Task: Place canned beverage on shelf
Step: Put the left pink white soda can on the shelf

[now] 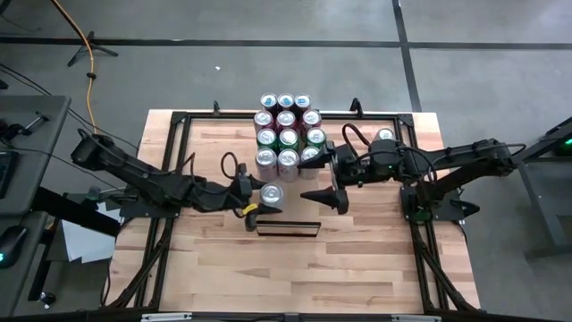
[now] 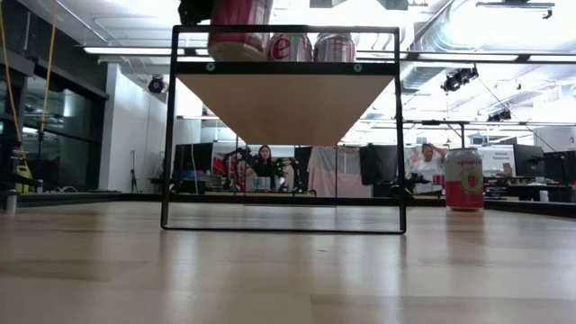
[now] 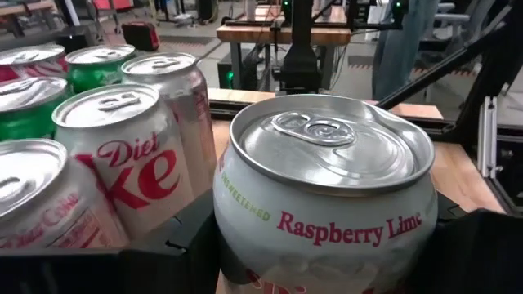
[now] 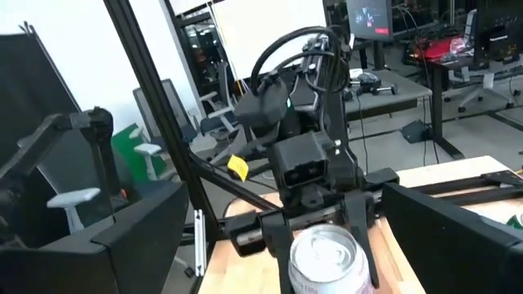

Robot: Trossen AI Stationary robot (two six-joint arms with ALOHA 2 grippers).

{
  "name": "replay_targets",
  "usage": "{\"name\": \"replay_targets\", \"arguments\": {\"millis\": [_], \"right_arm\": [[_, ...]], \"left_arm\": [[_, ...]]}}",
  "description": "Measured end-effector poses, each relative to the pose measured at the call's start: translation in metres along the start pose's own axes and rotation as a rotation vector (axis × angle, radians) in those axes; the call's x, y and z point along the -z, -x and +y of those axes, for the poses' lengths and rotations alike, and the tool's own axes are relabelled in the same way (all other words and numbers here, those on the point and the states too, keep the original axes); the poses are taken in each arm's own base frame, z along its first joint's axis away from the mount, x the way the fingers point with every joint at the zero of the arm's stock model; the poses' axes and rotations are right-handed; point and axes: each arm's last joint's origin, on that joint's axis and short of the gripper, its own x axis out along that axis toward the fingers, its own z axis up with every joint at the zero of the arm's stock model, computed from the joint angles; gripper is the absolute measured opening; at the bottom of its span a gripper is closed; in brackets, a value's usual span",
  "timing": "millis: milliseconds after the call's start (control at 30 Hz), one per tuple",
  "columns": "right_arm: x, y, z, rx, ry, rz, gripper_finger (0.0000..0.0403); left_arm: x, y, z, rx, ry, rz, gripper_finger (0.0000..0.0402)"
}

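Plank-patterned tabletop (image 1: 357, 268) carries the shelf (image 1: 288, 229) in the high view, with the left hand (image 1: 264, 202) gripping a Raspberry Lime can (image 1: 272, 193) just beside it and the right hand (image 1: 334, 185) gaping empty. Low view also shows cans above the shelf panel (image 2: 286, 106). Left wrist view reads the can's label (image 3: 327, 196).

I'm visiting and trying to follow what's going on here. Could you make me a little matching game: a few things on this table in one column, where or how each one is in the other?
Things:
1. Raspberry Lime can
2. right gripper
3. lone can
4. shelf

States:
A. fingers open, holding nothing
B. stands alone by the table's far right corner
C. gripped by the left gripper
D. under the can cluster

Pairs: 1-C, 2-A, 3-B, 4-D
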Motion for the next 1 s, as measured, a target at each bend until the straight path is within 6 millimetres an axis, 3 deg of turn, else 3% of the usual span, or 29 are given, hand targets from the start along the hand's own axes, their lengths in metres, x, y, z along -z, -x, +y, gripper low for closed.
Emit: {"name": "replay_targets", "arguments": {"millis": [1000], "right_arm": [[0.0012, 0.0001, 0.007, -0.025, -0.033, 0.001, 0.0392]], "left_arm": [[0.0105, -0.0108, 0.004, 0.056, -0.122, 0.08, 0.0213]]}}
